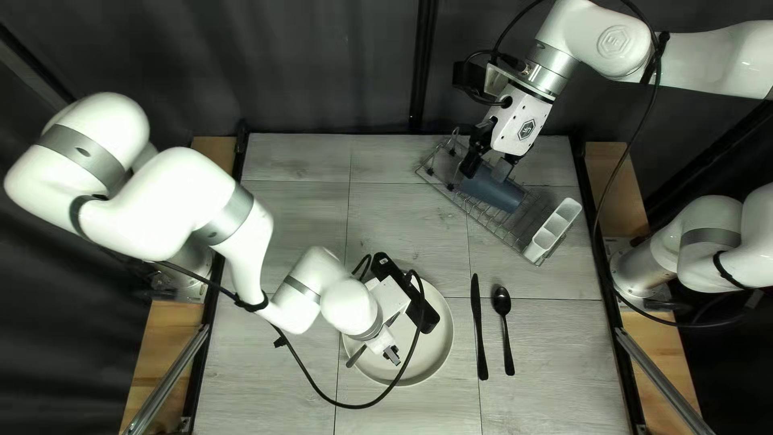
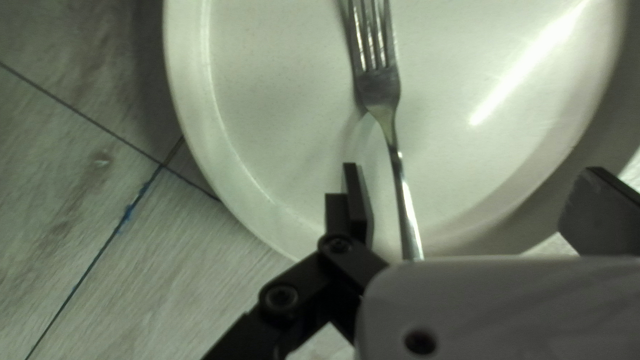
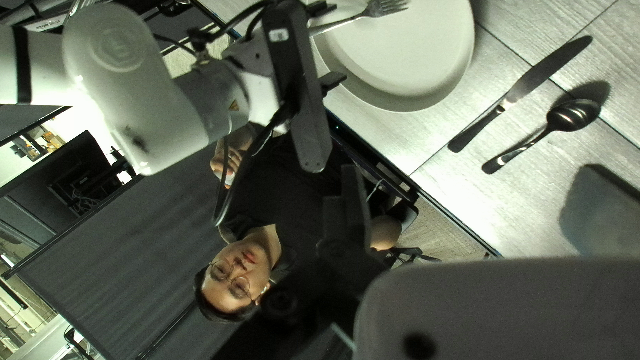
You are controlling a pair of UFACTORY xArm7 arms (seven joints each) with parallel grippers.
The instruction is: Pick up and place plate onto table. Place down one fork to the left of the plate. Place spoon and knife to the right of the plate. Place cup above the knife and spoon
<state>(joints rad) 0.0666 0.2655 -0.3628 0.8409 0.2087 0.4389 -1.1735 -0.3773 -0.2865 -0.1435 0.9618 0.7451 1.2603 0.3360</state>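
In the top left view, my left gripper (image 1: 392,355) is over the white plate (image 1: 439,342); a fork handle (image 1: 355,358) shows beside it. Seen from the left wrist, a fork (image 2: 380,93) lies on the plate (image 2: 280,100), its handle reaching between the wide-open fingers of my left gripper (image 2: 477,200). A knife (image 1: 479,326) and spoon (image 1: 505,330) lie right of the plate. My right gripper (image 1: 485,165) overlaps the blue cup (image 1: 499,195), which lies tilted in the rack. The right wrist view shows my right gripper (image 3: 477,207) open, with no cup visible between its fingers.
A wire rack (image 1: 435,173) stands at the table's far right part, with a white compartment holder (image 1: 553,229) at its end. The left arm's cable loops over the plate. In the right wrist view, a person (image 3: 267,220) is at the table's near edge.
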